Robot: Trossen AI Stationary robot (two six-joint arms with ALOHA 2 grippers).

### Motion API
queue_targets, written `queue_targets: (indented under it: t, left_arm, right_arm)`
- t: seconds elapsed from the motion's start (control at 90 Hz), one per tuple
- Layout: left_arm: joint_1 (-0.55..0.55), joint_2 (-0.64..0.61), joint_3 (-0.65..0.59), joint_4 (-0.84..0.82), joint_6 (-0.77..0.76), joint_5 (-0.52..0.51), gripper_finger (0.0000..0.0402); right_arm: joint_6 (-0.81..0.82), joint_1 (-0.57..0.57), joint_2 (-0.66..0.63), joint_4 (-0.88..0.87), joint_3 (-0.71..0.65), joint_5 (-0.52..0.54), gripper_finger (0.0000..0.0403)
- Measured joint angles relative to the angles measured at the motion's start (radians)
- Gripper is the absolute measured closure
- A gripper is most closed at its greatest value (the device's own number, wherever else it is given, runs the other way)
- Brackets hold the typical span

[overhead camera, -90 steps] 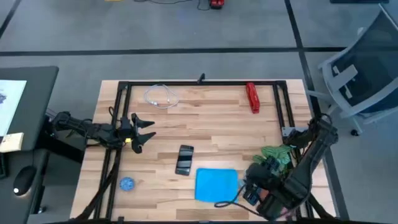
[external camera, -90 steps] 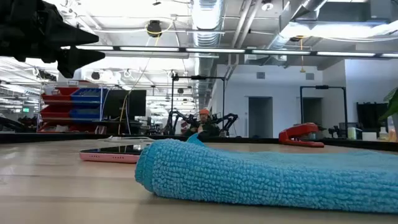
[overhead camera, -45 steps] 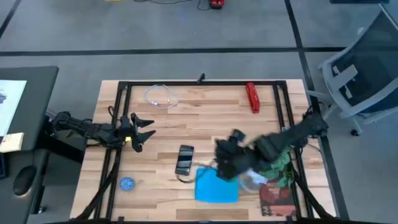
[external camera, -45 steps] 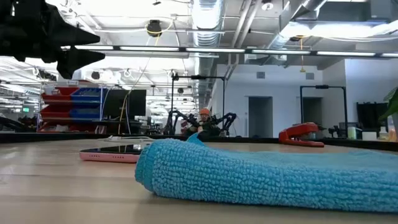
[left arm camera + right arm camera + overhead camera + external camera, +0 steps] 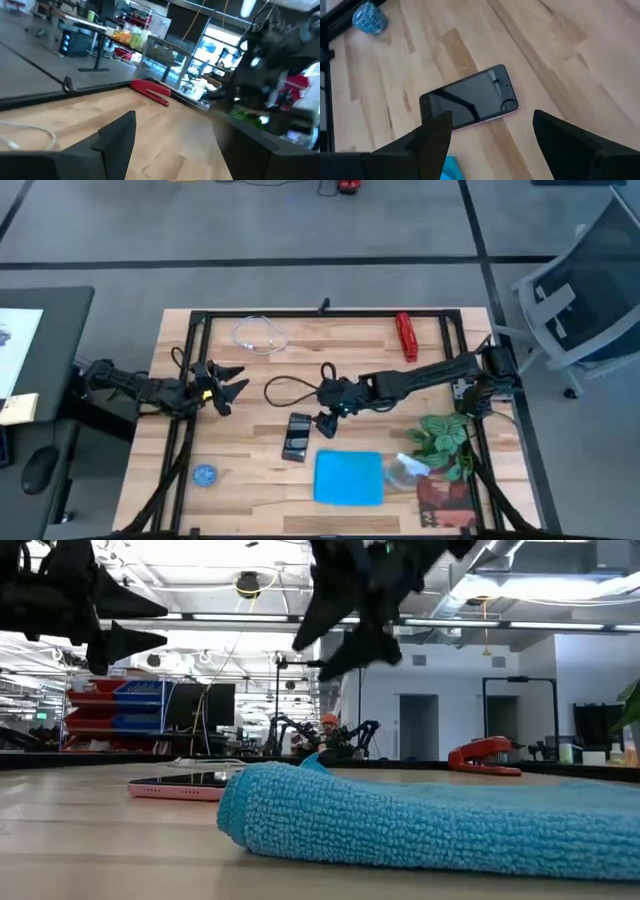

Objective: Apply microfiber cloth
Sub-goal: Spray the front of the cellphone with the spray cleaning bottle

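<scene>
i see right gripper (image 5: 327, 406) spread, above smartphone (image 5: 296, 436) | left gripper (image 5: 228, 385) spread, idle at table's left | microfiber cloth (image 5: 349, 477) flat, untouched | clear plastic container seen

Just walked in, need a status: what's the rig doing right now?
The right gripper hangs open above the black smartphone in the middle of the table, holding nothing. The microfiber cloth lies flat and untouched near the front edge, just beside the phone. The left gripper waits open at the left side of the table. So no cloth has been applied yet.
</scene>
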Motion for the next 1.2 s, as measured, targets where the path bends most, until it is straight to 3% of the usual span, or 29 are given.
queue_targets:
  t: [0.089,0.211,0.333,0.433,0.567,0.722,1.022,1.2]
  left_arm:
    - [-0.006,0.043,0.051,-0.028,0.033,0.153,0.0162]
    - [-0.019,0.173,0.181,-0.081,-0.047,0.202,0.0187]
    - [-0.042,0.388,0.354,-0.312,-0.101,0.237,0.0233]
    - [-0.052,0.596,0.488,-0.526,-0.229,0.253,0.0272]
    - [-0.063,0.843,0.567,-0.678,-0.453,0.384,0.0311]
    - [-0.100,1.056,0.549,-0.616,-0.584,0.507,0.0342]
    - [-0.115,1.339,0.477,-0.132,-0.616,0.529,0.0386]
    - [-0.084,1.511,0.476,0.066,-0.595,0.529,0.0401]
  right_arm:
    - [0.045,-0.019,0.000,0.070,-0.062,-0.016,0.0139]
    - [0.112,-0.034,0.000,0.173,-0.130,-0.017,0.0139]
    - [0.169,-0.037,0.031,0.262,-0.172,-0.030,0.0139]
    - [0.185,-0.036,0.080,0.290,-0.170,-0.057,0.0139]
    - [0.219,-0.036,0.158,0.392,-0.168,-0.130,0.0139]
    - [0.248,-0.030,0.226,0.459,-0.155,-0.154,0.0139]
    - [0.302,-0.027,0.278,0.533,-0.157,-0.166,0.0139]
    - [0.325,-0.025,0.289,0.550,-0.157,-0.176,0.0139]
